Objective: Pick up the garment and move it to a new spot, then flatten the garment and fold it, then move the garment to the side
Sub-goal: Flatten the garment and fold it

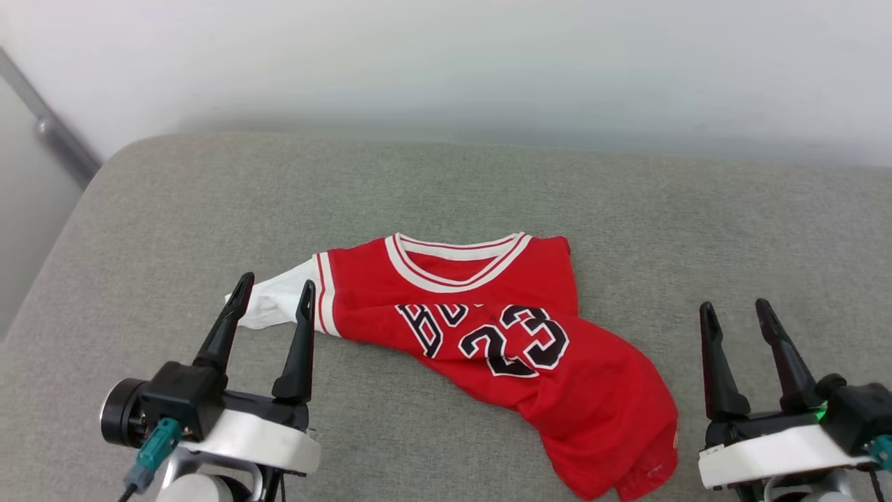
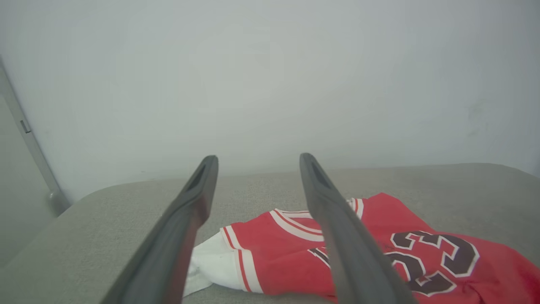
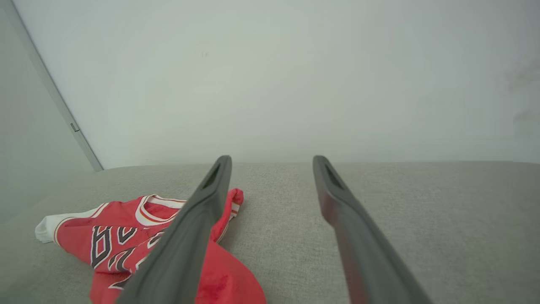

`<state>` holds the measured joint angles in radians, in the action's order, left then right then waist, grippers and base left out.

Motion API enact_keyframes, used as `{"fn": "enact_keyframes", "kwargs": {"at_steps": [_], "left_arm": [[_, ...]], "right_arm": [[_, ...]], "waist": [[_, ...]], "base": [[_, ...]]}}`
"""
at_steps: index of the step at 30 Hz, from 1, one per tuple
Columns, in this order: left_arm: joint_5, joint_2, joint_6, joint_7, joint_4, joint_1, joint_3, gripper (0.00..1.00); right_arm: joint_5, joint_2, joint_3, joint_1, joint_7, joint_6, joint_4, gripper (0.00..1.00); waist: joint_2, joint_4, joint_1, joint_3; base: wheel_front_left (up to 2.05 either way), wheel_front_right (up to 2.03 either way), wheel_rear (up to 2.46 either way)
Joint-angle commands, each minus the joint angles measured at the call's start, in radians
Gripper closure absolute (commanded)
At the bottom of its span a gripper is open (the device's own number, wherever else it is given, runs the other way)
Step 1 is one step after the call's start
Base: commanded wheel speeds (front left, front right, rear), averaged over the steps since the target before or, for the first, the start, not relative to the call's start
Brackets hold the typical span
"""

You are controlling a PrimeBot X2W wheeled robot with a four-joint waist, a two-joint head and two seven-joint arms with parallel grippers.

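The garment, a red jersey with a striped collar, a white sleeve and black "23" print, lies crumpled on the grey cushion, its lower part bunched toward the front right. My left gripper is open near the white sleeve, with nothing between its fingers. In the left wrist view the garment lies below and ahead of that gripper. My right gripper is open to the right of the garment, apart from it. The right wrist view has the garment left of the open right gripper.
The grey cushion is wide, with a rounded far-left corner. A pale wall rises behind it. A grey metal rail runs down the wall at the far left. Bare cushion lies left, behind and right of the jersey.
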<state>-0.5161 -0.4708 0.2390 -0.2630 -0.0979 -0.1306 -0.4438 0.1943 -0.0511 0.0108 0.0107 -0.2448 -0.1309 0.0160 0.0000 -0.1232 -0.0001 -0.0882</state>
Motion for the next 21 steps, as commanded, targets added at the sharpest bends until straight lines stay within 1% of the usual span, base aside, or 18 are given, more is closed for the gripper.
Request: {"fn": "enact_keyframes", "kwargs": {"at_steps": [1, 4, 6, 7, 8, 9, 11, 12, 14, 16, 17, 19, 21], "left_arm": [[0.011, 0.007, -0.001, -0.002, -0.005, 0.01, 0.006, 0.0], [0.055, 0.037, -0.019, -0.002, -0.014, 0.038, 0.03, 0.0], [0.079, 0.055, -0.032, -0.002, -0.012, 0.044, 0.043, 0.0], [0.097, 0.076, -0.048, -0.002, -0.009, 0.047, 0.053, 0.0], [0.097, 0.076, -0.048, -0.002, -0.009, 0.047, 0.053, 0.0], [0.113, 0.095, -0.067, -0.002, -0.002, 0.042, 0.057, 0.0], [0.129, 0.11, -0.086, -0.002, 0.013, 0.03, 0.057, 0.0], [0.129, 0.11, -0.086, -0.002, 0.013, 0.03, 0.057, 0.0], [0.148, 0.125, -0.102, -0.002, 0.03, 0.013, 0.053, 0.0], [0.154, 0.142, -0.116, -0.002, 0.043, 0.006, 0.058, 0.0], [0.162, 0.148, -0.121, -0.003, 0.048, 0.001, 0.062, 0.0], [0.158, 0.169, -0.136, -0.003, 0.058, -0.007, 0.068, 0.0], [0.167, 0.182, -0.153, -0.003, 0.067, -0.019, 0.071, 0.0]], "right_arm": [[-0.002, 0.001, -0.001, -0.006, 0.007, 0.0, -0.004, 0.0], [-0.005, -0.008, -0.012, -0.046, 0.089, 0.0, -0.029, 0.0], [-0.009, -0.051, -0.046, -0.08, 0.182, 0.0, -0.047, 0.0], [0.018, -0.094, -0.08, -0.122, 0.308, 0.0, -0.056, 0.0], [0.018, -0.094, -0.08, -0.122, 0.308, 0.0, -0.056, 0.0], [0.059, -0.141, -0.113, -0.182, 0.464, 0.0, -0.056, 0.0], [0.065, -0.205, -0.143, -0.253, 0.608, 0.0, -0.058, 0.0], [0.065, -0.205, -0.143, -0.253, 0.608, 0.0, -0.058, 0.0], [0.132, -0.222, -0.176, -0.3, 0.769, 0.0, -0.038, 0.0], [0.199, -0.221, -0.179, -0.359, 0.933, 0.0, -0.023, 0.0], [0.22, -0.232, -0.185, -0.39, 1.007, 0.0, -0.021, 0.0], [0.235, -0.252, -0.193, -0.442, 1.127, 0.0, -0.011, 0.0], [0.249, -0.25, -0.202, -0.474, 1.22, 0.0, 0.014, 0.0]], "waist": [[0.0, -0.007, 0.0001, -0.005], [0.0, -0.024, 0.0001, -0.018], [0.0, -0.034, 0.0001, -0.03], [0.0, -0.047, 0.0001, -0.042], [0.0, -0.047, 0.0001, -0.042], [0.0, -0.063, 0.0001, -0.058], [0.0, -0.085, 0.0001, -0.078], [0.0, -0.085, 0.0001, -0.078], [0.0, -0.106, 0.0001, -0.096], [0.0, -0.126, 0.0001, -0.111], [0.0, -0.136, 0.0001, -0.12], [0.0, -0.158, 0.0001, -0.138], [0.0, -0.178, 0.0001, -0.151]], "base": [[0.0, 0.0, 0.0], [0.0, 0.0, 0.0], [0.0, 0.0, 0.0], [0.0, 0.0, 0.0], [0.0, 0.0, 0.0], [0.0, 0.0, 0.0], [0.0, 0.0, 0.0], [0.0, 0.0, 0.0], [0.0, 0.0, 0.0], [0.0, 0.0, 0.0], [0.0, 0.0, 0.0], [0.0, 0.0, 0.0], [0.0, 0.0, 0.0]]}}
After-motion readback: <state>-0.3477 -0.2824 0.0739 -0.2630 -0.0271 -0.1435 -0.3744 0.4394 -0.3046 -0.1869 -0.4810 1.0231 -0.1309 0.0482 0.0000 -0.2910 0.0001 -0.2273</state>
